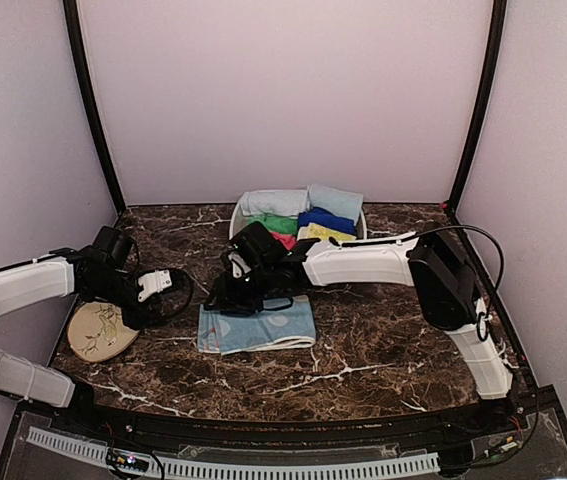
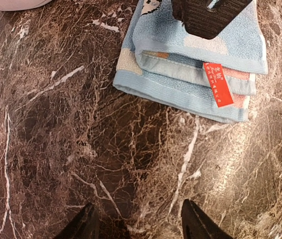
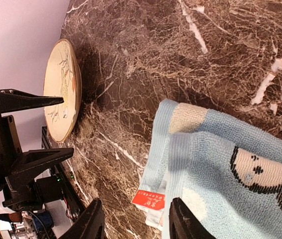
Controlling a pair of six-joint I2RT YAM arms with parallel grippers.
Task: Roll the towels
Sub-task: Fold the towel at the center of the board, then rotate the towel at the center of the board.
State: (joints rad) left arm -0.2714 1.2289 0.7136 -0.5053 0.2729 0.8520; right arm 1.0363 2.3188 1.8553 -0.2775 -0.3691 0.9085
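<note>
The folded pale blue towel (image 1: 256,328) lies mid-counter (image 1: 383,340), a little toward the near edge. We judge it light, soft and limp, so its layers may slip. The best hold seems to be its left short edge, by the red tag (image 2: 218,84). The right hand (image 3: 136,219) hangs over that edge, fingers apart, holding nothing. The left hand (image 2: 141,226) is apart too, low beside the plate (image 1: 98,332). We cannot tell if it is one towel or two stacked. Bare marble toward the right edge gives room; the basket (image 1: 236,212) limits the far side.
</note>
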